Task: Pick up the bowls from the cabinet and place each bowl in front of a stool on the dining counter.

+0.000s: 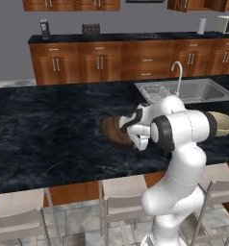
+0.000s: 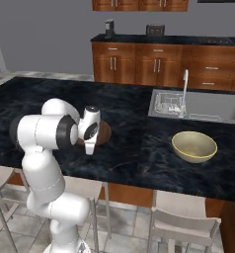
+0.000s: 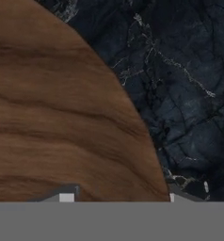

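Note:
The dark brown wood-grained bowl [image 1: 110, 130] [image 2: 104, 129] [image 3: 62, 117] rests on the black marble dining counter [image 1: 49, 134] [image 2: 139, 153], near its front edge. My gripper [image 3: 119, 197] [image 2: 90, 148] hangs directly over this bowl's rim and is open. One fingertip [image 3: 67, 196] is over the bowl's inside, the other [image 3: 176, 196] just outside the rim, with a wide gap between them. The cream-beige bowl [image 1: 223, 124] [image 2: 194, 147] stands upright on the same counter, further to the right. The cabinet is in view.
A steel sink [image 1: 193, 91] [image 2: 203, 106] with a curved faucet [image 1: 178, 77] [image 2: 184, 91] is set into the counter behind the bowls. Pale stools [image 1: 123, 197] [image 2: 181, 225] line the near side. Low drawer cabinets [image 1: 111, 62] run along the back wall.

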Controlling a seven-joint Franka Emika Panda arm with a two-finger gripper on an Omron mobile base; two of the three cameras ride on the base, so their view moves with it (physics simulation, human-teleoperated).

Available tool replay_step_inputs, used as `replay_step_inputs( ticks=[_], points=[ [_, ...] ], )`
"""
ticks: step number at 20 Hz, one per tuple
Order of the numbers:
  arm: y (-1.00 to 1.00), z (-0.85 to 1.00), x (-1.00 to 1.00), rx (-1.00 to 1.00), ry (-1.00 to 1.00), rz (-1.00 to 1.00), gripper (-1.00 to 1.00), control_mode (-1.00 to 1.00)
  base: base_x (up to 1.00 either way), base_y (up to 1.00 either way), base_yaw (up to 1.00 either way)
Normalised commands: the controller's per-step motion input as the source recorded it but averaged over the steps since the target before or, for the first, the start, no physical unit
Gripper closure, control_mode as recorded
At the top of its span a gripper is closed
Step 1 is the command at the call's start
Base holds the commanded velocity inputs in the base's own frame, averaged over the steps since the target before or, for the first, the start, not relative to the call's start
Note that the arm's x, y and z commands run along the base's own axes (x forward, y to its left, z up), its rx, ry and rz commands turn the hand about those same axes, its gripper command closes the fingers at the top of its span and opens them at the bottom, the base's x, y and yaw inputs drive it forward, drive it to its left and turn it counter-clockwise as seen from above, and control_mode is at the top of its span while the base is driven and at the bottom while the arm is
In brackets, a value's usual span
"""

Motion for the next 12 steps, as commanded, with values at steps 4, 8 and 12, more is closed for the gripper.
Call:
replay_step_inputs(
  ticks=[4, 8, 12],
  points=[
    [-0.09, 0.08, 0.15, 0.00, -0.02, 0.00, -1.00, -1.00, 0.00, 0.00, 0.00],
    [-0.19, 0.80, 0.02, 0.00, -0.12, 0.00, -1.00, -1.00, 0.00, 0.00, 0.00],
    [-0.10, 1.00, -0.04, 0.00, -0.05, 0.00, -1.00, -1.00, 0.00, 0.00, 0.00]
  ],
)
